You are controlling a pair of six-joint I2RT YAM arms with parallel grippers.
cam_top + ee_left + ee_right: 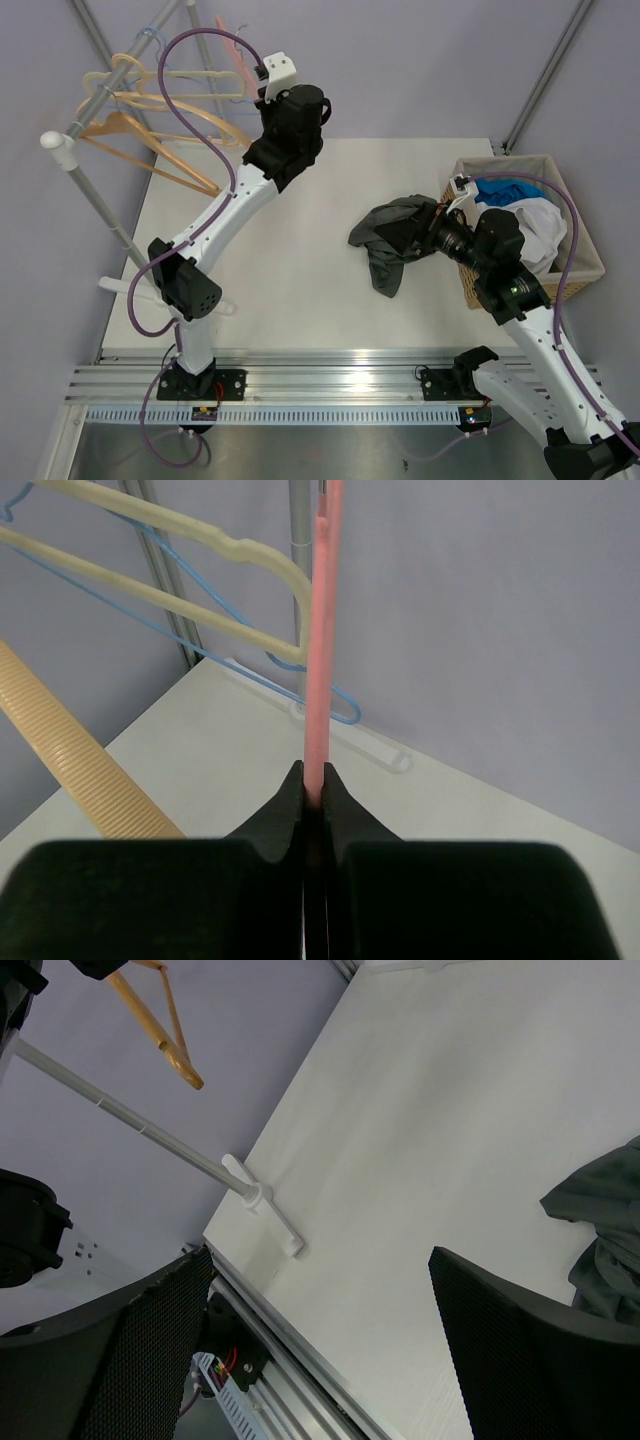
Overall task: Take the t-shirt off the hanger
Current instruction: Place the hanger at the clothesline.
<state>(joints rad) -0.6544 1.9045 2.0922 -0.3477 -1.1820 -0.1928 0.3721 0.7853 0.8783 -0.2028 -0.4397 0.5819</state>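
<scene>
The dark grey t-shirt (392, 238) lies crumpled on the white table, off the hanger; its edge shows at the right of the right wrist view as grey t-shirt cloth (600, 1230). My right gripper (434, 228) hovers at the shirt's right side, its jaws wide open (320, 1260) with only bare table between them. A bare pink hanger (232, 50) is raised at the back left beside the rack. My left gripper (260, 74) is shut on it, and the pink hanger bar (320, 630) rises straight out of the closed fingertips (316, 775).
A clothes rack pole (90, 190) slants along the table's left side, carrying a cream hanger (150, 85), a wooden hanger (150, 145) and a blue wire hanger (160, 35). A wicker basket (580, 250) with blue and white clothes stands at the right edge.
</scene>
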